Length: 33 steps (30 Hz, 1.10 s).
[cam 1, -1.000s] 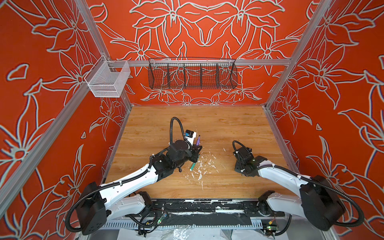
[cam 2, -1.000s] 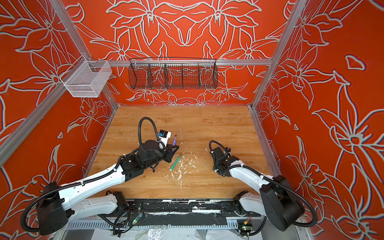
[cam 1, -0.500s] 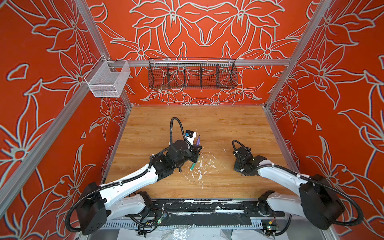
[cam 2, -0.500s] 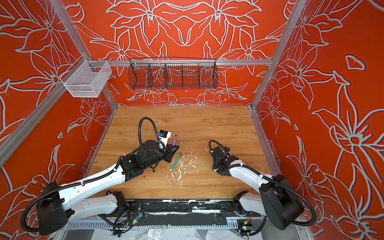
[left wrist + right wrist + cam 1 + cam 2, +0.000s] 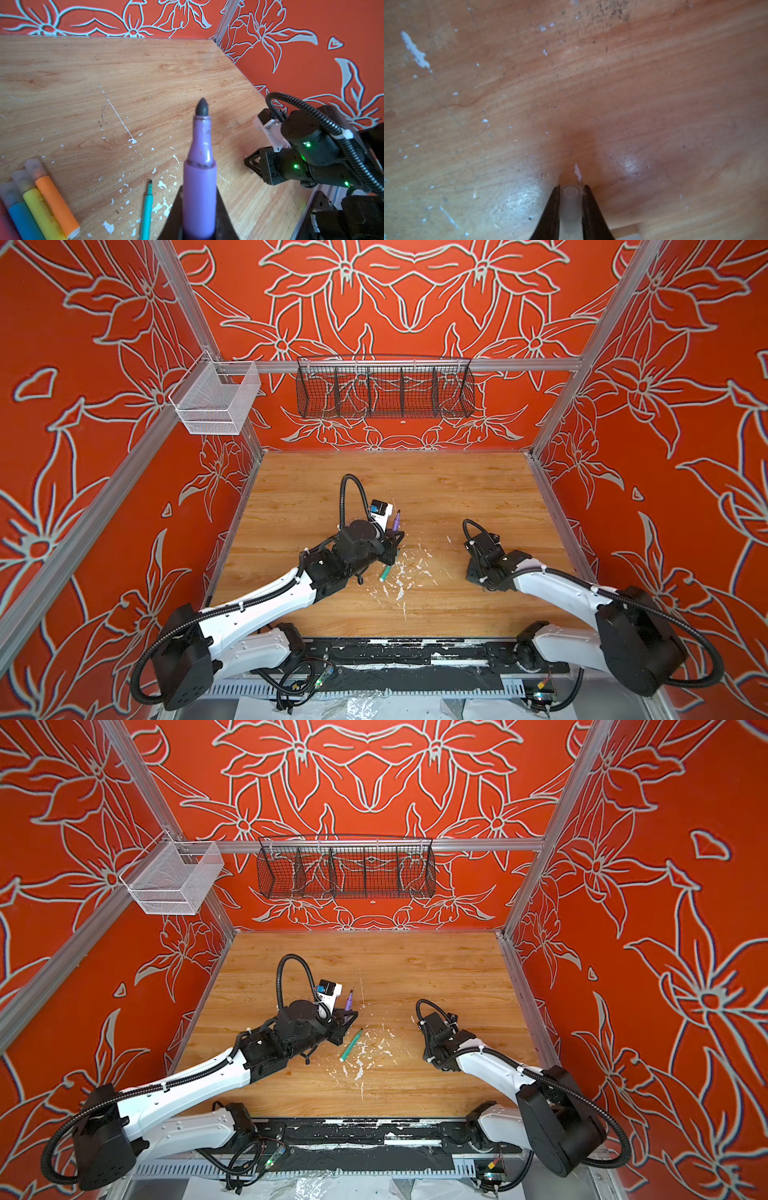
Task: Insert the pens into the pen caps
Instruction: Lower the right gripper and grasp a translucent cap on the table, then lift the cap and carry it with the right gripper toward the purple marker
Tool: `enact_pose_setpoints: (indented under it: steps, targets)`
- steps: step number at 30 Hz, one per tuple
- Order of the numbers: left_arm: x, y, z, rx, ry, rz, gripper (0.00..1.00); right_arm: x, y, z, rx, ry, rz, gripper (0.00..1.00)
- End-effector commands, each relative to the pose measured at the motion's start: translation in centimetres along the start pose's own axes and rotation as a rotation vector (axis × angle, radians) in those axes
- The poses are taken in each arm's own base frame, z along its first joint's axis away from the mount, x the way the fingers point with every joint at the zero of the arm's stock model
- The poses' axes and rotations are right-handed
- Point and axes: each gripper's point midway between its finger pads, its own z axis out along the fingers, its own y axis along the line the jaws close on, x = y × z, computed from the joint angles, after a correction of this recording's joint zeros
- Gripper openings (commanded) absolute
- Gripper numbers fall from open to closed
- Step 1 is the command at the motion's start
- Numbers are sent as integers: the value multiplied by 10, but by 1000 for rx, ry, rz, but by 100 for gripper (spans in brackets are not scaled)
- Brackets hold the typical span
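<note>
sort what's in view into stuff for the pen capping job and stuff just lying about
Job: purple marker in left gripper; clear cap in right gripper; orange marker, yellow marker, blue marker, all capped; thin teal pen, tip bare, probably.
Lying about: white flecks; black wire basket, white mesh basket, both on the walls.

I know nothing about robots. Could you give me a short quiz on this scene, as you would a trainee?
1. True or false: the left hand holds a purple marker with its tip uncovered.
2. What is the right hand shut on? A) an orange marker B) a clear cap C) nothing
3. What colour is the thin pen lying loose on the table?
Key: 1 true; 2 B; 3 teal.
</note>
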Motion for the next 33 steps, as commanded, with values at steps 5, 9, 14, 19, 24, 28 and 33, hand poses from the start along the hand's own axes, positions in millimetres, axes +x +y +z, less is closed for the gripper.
enact_pose_setpoints:
  steps: [5, 9, 14, 19, 24, 28, 33]
  targets:
    - [-1, -2, -1, 18, -9, -5, 0, 16, -2, 2, 0, 58, -14, 11]
    - [-1, -4, -3, 27, -12, -8, 0, 8, 9, -8, -65, 27, -3, 10]
    - [0, -7, -3, 47, -10, -15, 0, -17, 33, -41, -193, -63, 20, 8]
    - [2, -8, -1, 52, -1, -19, 0, -51, 62, -94, -359, -200, 39, 4]
    - [2, -9, -1, 61, -1, -20, 0, -79, 88, -153, -534, -313, 51, 2]
    - [3, -11, -1, 71, 1, -20, 0, -94, 109, -191, -685, -378, 56, 1]
    - [4, -17, -1, 108, 3, -15, 0, -105, 125, -222, -786, -418, 76, 0]
